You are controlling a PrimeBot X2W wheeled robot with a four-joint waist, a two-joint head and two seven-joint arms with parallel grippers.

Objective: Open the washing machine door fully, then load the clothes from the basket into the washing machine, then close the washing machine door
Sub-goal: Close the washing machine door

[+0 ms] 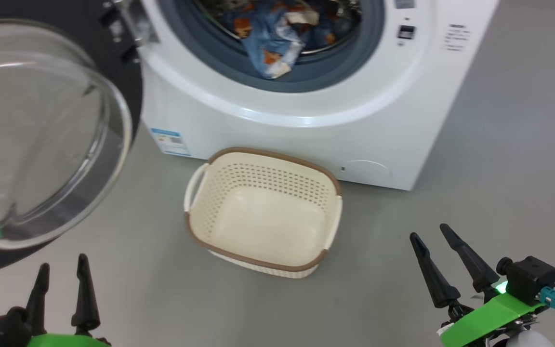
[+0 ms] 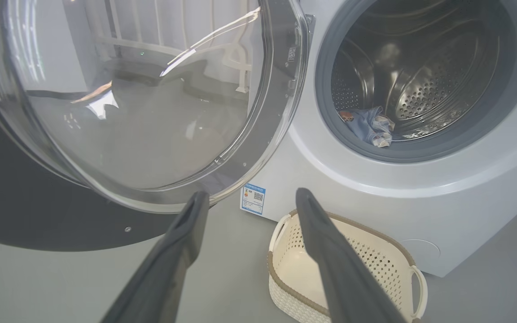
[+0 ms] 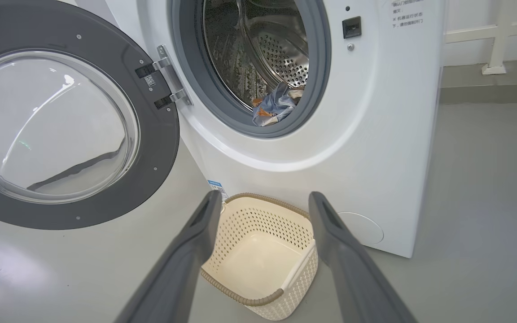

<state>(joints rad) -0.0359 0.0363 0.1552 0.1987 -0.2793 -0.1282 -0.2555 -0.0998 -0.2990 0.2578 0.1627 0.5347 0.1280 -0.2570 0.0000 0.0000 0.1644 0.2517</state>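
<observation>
- Now the left gripper and right gripper hover low, fingers spread, holding nothing.
- Ahead, between them, the basket sits empty.
- The clothes lie in the washing machine, with one fold draped onto the grey gasket.
- Loading looks done; next, the washing machine door, swung wide near the left gripper, needs pushing shut, once that fold is tucked in.
</observation>
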